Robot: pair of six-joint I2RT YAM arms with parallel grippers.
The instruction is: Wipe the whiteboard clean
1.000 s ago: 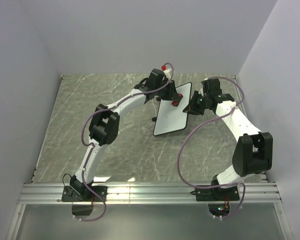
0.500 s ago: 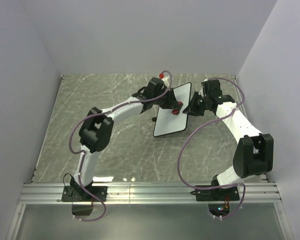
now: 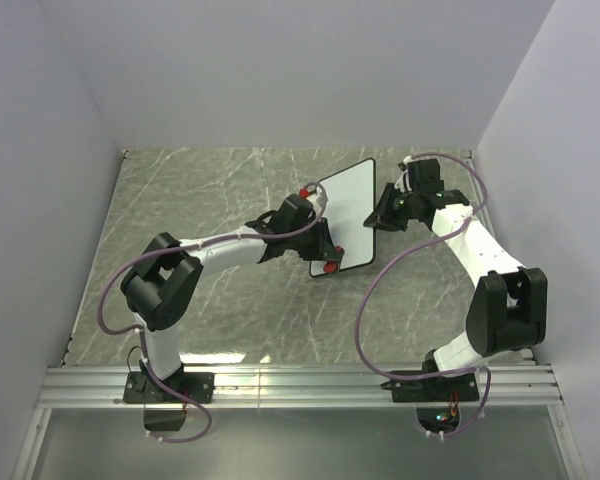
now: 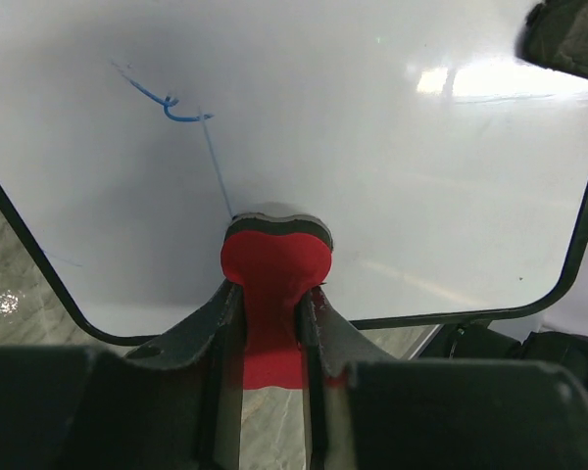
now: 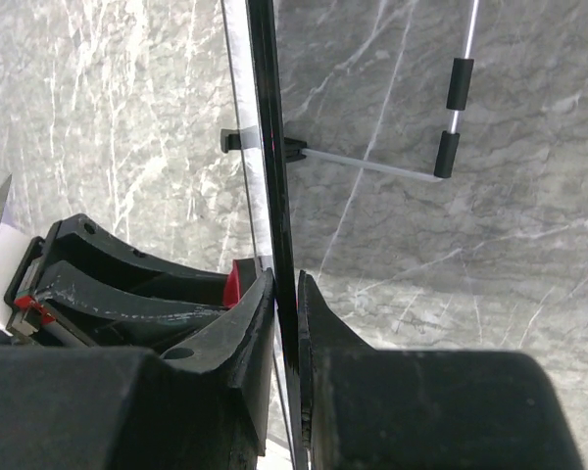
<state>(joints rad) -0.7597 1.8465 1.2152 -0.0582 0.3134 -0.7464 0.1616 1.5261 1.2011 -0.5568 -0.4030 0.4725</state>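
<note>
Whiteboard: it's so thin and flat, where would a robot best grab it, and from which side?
By its black rim, edge-on from the side, one finger on each face. The whiteboard is a thin flat panel, so only its edge fits between two fingers; the right gripper pinches it so, leaving the face free for the red eraser in the left gripper.

This looks like a robot lab, inside a small test booth. Plain white walls point(image 3: 280, 70) stand along the far, left and right edges of a grey stone-look table point(image 3: 180, 200). A metal rail point(image 3: 300, 385) runs along the near edge. A left arm point(image 3: 220, 246) and a right arm point(image 3: 480, 255), both white and black, are bolted to it. Purple cables point(image 3: 363, 310) loop along them.
</note>
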